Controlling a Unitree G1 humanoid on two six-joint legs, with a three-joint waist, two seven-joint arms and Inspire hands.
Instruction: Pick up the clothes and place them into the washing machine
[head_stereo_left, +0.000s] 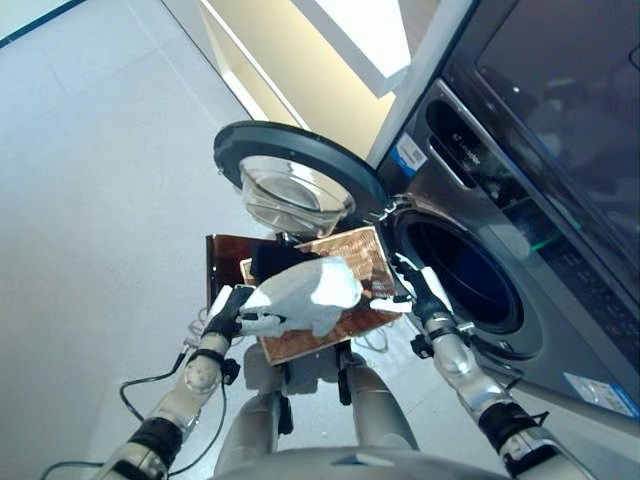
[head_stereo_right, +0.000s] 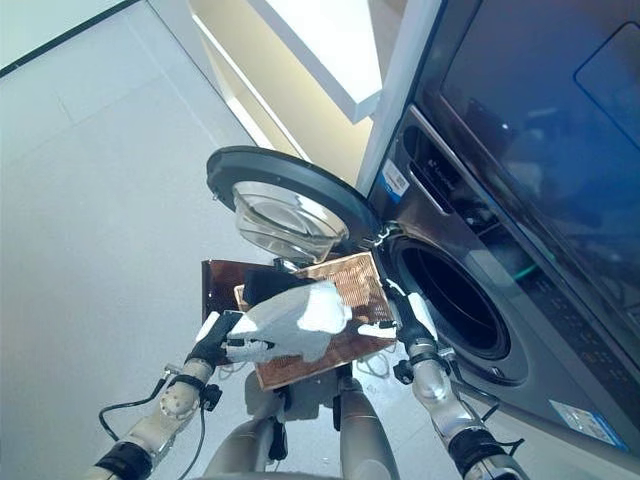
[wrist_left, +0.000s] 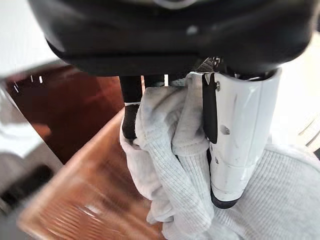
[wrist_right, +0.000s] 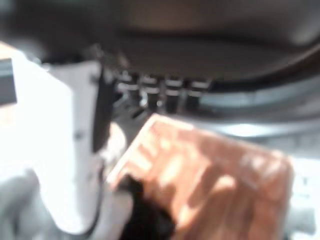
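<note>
Gripping a bunched white garment (head_stereo_left: 305, 290) at the centre of the frame, the left robot hand (head_stereo_left: 228, 312) is curling its dark fingers and white-covered thumb (wrist_left: 239, 145) around a fold of the ribbed cloth, as its own wrist view is showing up close. The garment is lying over a brown woven basket (head_stereo_left: 345, 258) that is sitting in the lower middle of the frame, with a dark piece of clothing (head_stereo_left: 275, 260) showing beside the white one. The right robot hand (head_stereo_left: 418, 292) is reaching in from the lower right and is resting against the basket's right edge, just in front of the washing machine (head_stereo_left: 520, 210); its fingers are spread open and are not clasping the rim. The machine is filling the right side of the frame, its dark drum opening (head_stereo_left: 462, 272) lying just right of the basket. The round door (head_stereo_left: 295, 175), with its clear glass bowl, is standing swung open at the upper centre, above the basket. Pale floor (head_stereo_left: 90, 200) is filling the left half.
</note>
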